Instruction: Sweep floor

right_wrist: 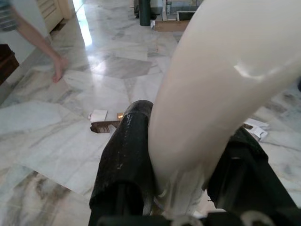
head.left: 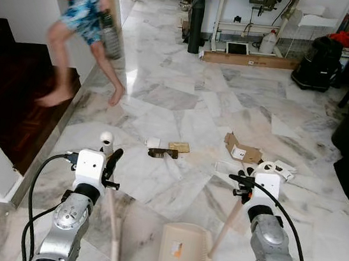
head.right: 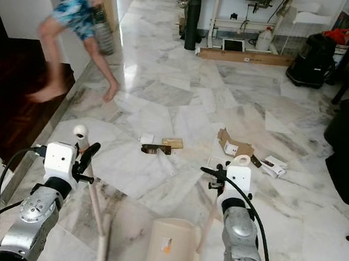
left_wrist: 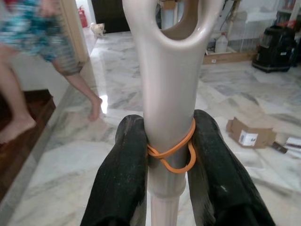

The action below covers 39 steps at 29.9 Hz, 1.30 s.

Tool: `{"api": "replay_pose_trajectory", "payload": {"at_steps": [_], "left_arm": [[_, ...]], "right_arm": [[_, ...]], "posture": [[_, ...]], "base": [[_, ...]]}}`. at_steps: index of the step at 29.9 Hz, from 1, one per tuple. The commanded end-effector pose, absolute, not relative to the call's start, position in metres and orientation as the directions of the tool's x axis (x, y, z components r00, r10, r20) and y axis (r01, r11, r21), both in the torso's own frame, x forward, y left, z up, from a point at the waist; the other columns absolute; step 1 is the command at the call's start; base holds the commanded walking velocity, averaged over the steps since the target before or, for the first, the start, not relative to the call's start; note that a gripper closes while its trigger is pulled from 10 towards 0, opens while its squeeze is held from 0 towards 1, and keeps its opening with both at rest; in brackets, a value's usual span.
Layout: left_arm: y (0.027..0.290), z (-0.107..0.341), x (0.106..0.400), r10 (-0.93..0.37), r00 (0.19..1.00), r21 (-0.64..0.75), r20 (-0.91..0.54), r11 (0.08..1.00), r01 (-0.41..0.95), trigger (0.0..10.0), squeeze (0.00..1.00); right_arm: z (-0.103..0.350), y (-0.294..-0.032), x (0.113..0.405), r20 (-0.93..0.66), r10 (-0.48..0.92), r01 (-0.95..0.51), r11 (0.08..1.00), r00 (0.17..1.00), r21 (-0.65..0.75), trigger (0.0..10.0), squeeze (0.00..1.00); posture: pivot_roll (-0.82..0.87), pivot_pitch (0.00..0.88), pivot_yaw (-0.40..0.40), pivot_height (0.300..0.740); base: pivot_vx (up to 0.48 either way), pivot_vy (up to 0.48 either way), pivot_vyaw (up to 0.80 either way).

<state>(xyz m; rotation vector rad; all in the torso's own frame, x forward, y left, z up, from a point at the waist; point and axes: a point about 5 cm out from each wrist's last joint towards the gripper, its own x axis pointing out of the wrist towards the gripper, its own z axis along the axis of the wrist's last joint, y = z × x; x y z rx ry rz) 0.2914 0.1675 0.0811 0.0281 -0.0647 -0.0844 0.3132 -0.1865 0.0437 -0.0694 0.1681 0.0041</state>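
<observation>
Both tools are clamped: the left tool (head.left: pixel 111 161) pinches the cream broom handle (head.left: pixel 110 225), the right tool (head.left: pixel 243 180) the cream plastic dustpan (head.left: pixel 184 254)'s handle. Torn cardboard scraps (head.left: pixel 243 149) lie ahead on the marble floor (head.left: pixel 166 97), nearer the right arm.

Marble floor (head.left: pixel 185 100) gleaming – polished, grey-veined, throwing back window glare. Broom handle (left_wrist: pixel 171 84) showing smooth cream plastic, orange rubber band (left_wrist: pixel 171 155) ringing it between matt black fingers (left_wrist: pixel 122 183). Dustpan (head.left: pixel 185 254) looking matt beige plastic. Cardboard box (head.left: pixel 241 149) lying dull brown, creased. Step (head.left: pixel 11 96) beside floor – dark wood.
</observation>
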Motion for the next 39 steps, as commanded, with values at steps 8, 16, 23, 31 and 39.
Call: {"api": "replay_pose_trajectory", "payload": {"at_steps": [8,16,23,31,39], "left_arm": [[0.1698,0.0885,0.2942,-0.071,0.993,0.026,0.092,0.997,0.069,10.0,0.0],[0.1696,0.0874,0.2932,-0.066,0.994,0.017,0.09,0.998,0.064,10.0,0.0],[0.1691,0.0875,0.2934,-0.067,0.993,0.014,0.092,0.998,0.066,10.0,0.0],[0.1689,0.0875,0.2937,-0.067,0.993,0.013,0.093,0.998,0.066,10.0,0.0],[0.1688,0.0888,0.2949,-0.06,0.993,0.012,0.098,0.998,0.059,10.0,0.0]], "right_arm": [[0.0558,-0.1831,0.3225,-0.122,-0.006,-0.001,0.998,0.993,-0.062,10.0,0.0],[0.0557,-0.1821,0.3232,-0.126,0.009,-0.02,0.996,0.992,-0.087,10.0,0.0],[0.0551,-0.1807,0.3224,-0.122,0.009,-0.017,0.998,0.993,-0.062,10.0,0.0],[0.0555,-0.18,0.3231,-0.12,0.013,-0.022,0.997,0.993,-0.068,10.0,0.0],[0.0573,-0.179,0.3248,-0.119,0.031,-0.042,0.995,0.992,-0.093,10.0,0.0]], "posture": [[0.08,0.0,-0.003,0.74],[0.07,0.0,-0.003,0.74],[0.07,0.0,-0.002,0.74],[0.07,0.0,-0.003,0.74],[0.07,0.0,-0.007,0.74]], "base": [[0.274,0.0,0.0],[0.336,0.0,0.18],[0.345,0.0,0.06],[0.347,0.0,0.0],[0.346,0.0,0.48]]}}
